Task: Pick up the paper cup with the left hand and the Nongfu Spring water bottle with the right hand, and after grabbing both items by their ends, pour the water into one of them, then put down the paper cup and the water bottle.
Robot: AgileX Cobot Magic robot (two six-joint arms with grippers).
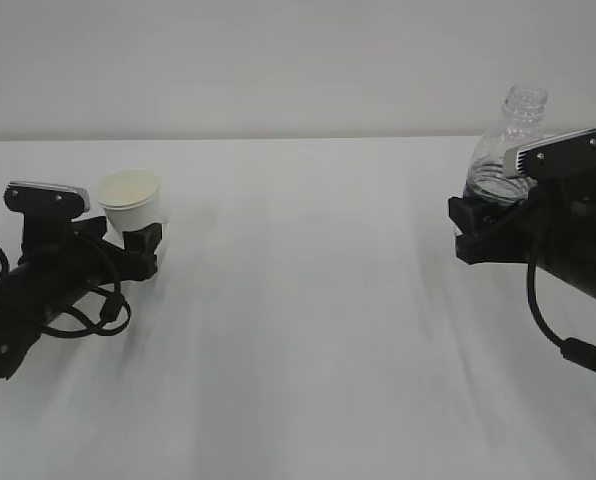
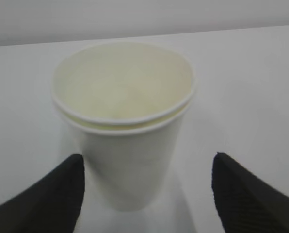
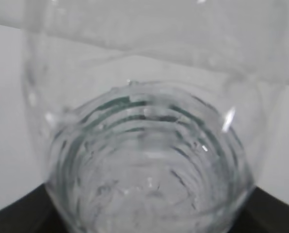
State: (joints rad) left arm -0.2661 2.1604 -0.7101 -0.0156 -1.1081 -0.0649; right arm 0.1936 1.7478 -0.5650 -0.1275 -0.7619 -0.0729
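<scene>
1. Exterior view: the paper cup stands on the white table at the left, at the tips of the left gripper. The water bottle sits tilted in the right gripper.
2. Left wrist view: the fingers are spread, apart from the cup's sides.
3. Right wrist view: the ribbed bottle fills the frame, with the dark fingers pinching its lower part.

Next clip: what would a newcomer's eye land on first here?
The clear ribbed plastic bottle, uncapped, gripped in the right gripper at the table's far right. Next, the small white paper cup at the left, standing between the left gripper's spread black fingers with gaps on both sides.
</scene>
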